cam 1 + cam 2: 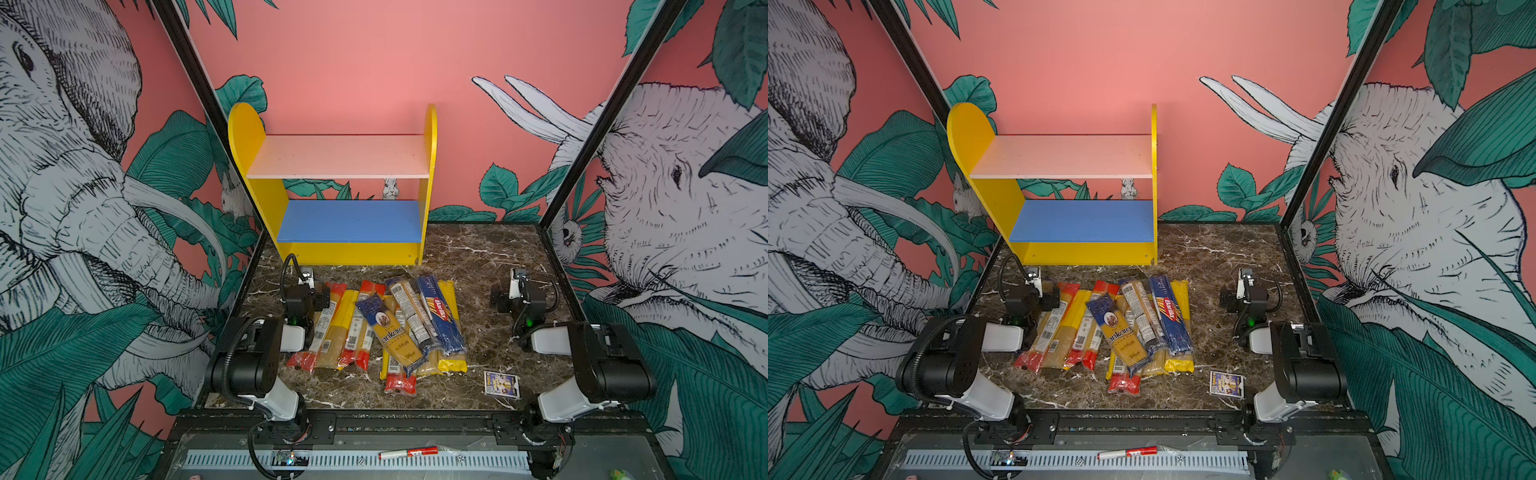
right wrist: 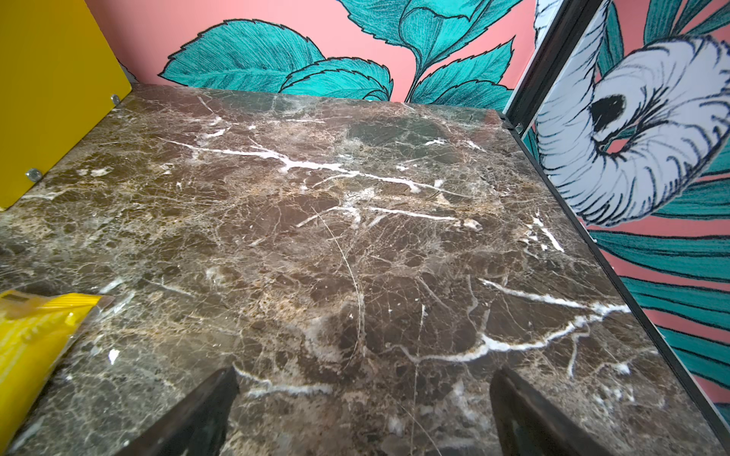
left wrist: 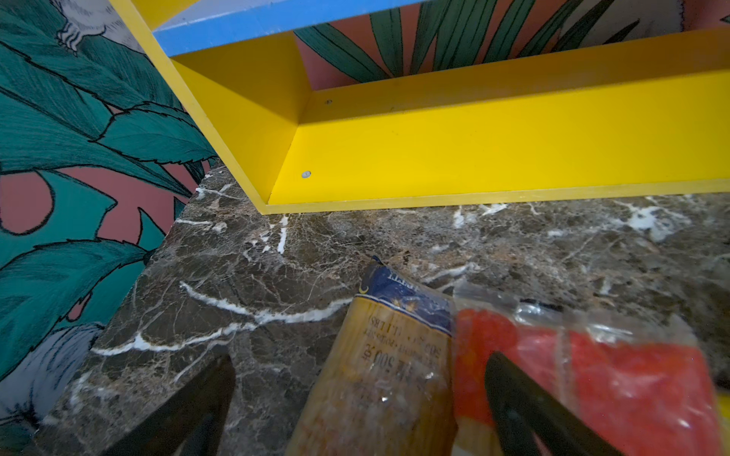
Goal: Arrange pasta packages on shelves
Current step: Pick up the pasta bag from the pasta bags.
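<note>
Lying beside the pasta packages (image 1: 399, 328), a card box (image 1: 501, 384) (apart, flat)

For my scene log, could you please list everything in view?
Table: one, brown marble.
Pasta packets: about eleven, yellow, red-ended, dark blue; piled mid-table, overlapping.
Shelf: one, yellow, pink and blue boards; back of table.
Card box: one, purple-blue; table, front right.
Marker: one, red-white; front rail.
Left gripper: one, black, open; over the pile's far left end.
Right gripper: one, black, open; over bare table.
</note>
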